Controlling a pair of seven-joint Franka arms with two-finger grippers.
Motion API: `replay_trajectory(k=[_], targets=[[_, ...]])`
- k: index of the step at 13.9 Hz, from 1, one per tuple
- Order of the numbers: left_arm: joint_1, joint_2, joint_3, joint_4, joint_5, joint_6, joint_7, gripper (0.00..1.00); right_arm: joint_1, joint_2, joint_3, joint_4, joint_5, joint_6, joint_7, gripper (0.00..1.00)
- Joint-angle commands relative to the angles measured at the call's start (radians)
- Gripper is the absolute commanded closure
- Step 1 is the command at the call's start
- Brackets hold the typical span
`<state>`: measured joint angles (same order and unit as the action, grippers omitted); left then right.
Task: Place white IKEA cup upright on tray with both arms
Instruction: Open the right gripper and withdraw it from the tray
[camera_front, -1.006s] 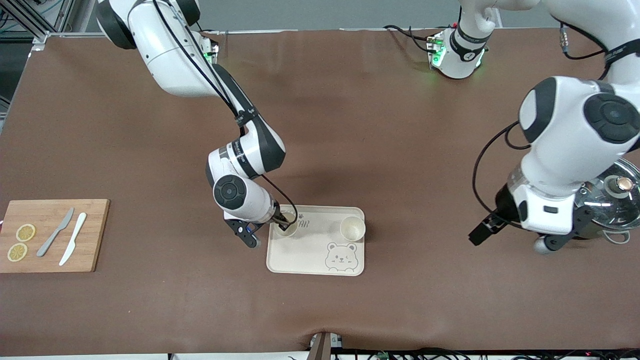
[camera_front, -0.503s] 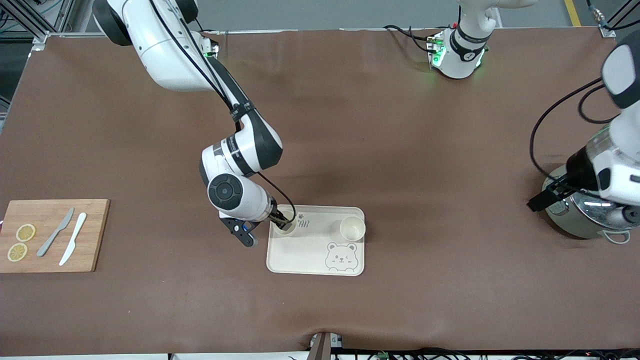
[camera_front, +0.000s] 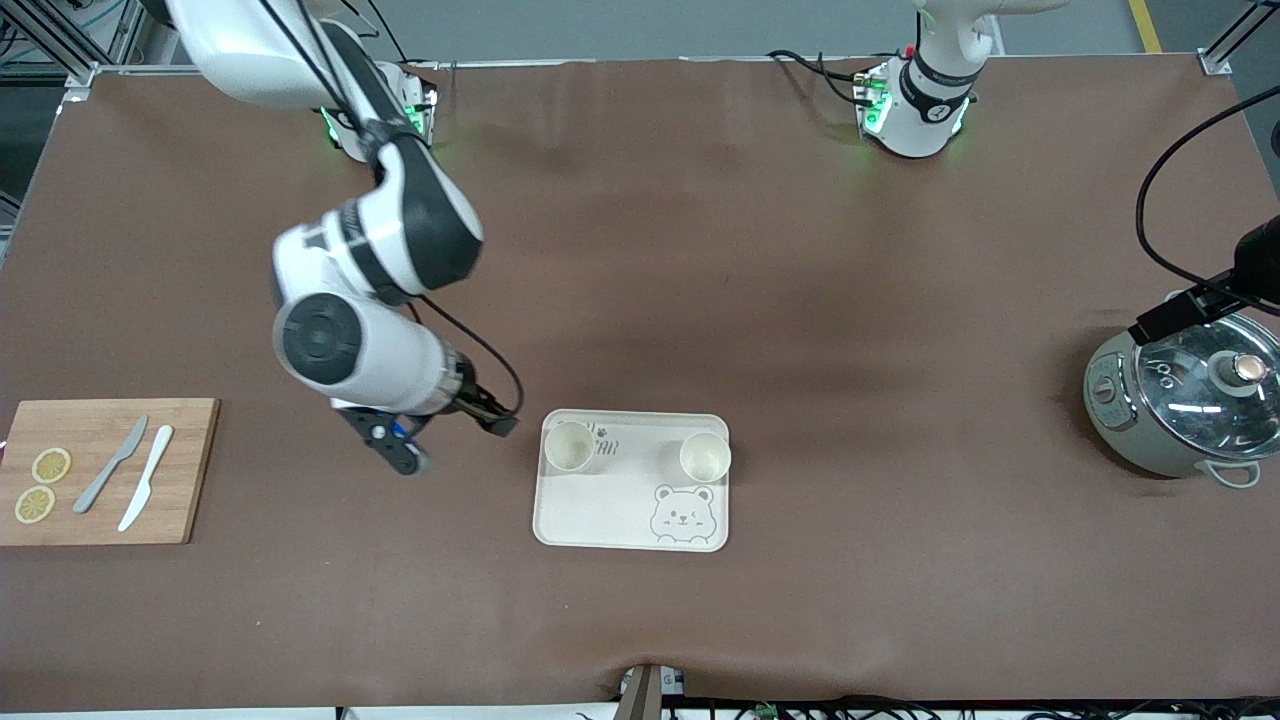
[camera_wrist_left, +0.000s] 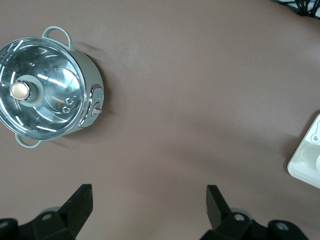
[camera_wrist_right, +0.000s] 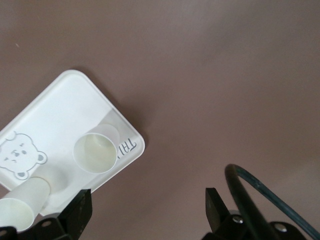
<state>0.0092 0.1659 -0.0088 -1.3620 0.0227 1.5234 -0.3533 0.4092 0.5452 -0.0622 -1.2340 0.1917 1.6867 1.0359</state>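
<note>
The cream tray (camera_front: 610, 510) with the bear drawing lies mid-table. Two white cups stand upright on its edge farther from the front camera: one (camera_front: 568, 447) toward the right arm's end, one (camera_front: 705, 457) toward the left arm's end. My right gripper (camera_front: 497, 424) is open and empty, over the bare table beside the tray. Its wrist view shows the tray (camera_wrist_right: 60, 110), both cups (camera_wrist_right: 95, 152) (camera_wrist_right: 20, 207) and its spread jaws (camera_wrist_right: 147, 210). My left gripper (camera_front: 1168, 316) is open and empty (camera_wrist_left: 148, 210), over the table beside the pot.
A lidded metal pot (camera_front: 1190, 400) stands at the left arm's end, also in the left wrist view (camera_wrist_left: 47, 97). A bamboo cutting board (camera_front: 190, 470) with two knives and lemon slices lies at the right arm's end.
My right gripper has let go of the cup on the tray and drawn away toward the right arm's end. My left arm has pulled back toward its end, clear of the pot.
</note>
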Motion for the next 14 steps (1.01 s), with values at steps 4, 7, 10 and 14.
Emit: replay_trajectory(k=[4, 7, 10, 14], targets=[[0.006, -0.072, -0.016, -0.019, 0.022, -0.063, 0.077, 0.00, -0.118, -0.252, 0.004, -0.203, -0.029, -0.027, -0.276, 0.00], [0.006, -0.080, -0.022, -0.017, 0.014, -0.097, 0.085, 0.00, -0.179, -0.376, 0.001, -0.336, -0.089, -0.018, -0.477, 0.00], [0.008, -0.103, -0.007, -0.019, 0.020, -0.112, 0.118, 0.00, -0.225, -0.450, -0.001, -0.409, -0.172, -0.018, -0.669, 0.00], [0.038, -0.112, -0.007, -0.023, 0.023, -0.132, 0.125, 0.00, -0.355, -0.514, -0.001, -0.426, -0.173, -0.064, -0.922, 0.00]])
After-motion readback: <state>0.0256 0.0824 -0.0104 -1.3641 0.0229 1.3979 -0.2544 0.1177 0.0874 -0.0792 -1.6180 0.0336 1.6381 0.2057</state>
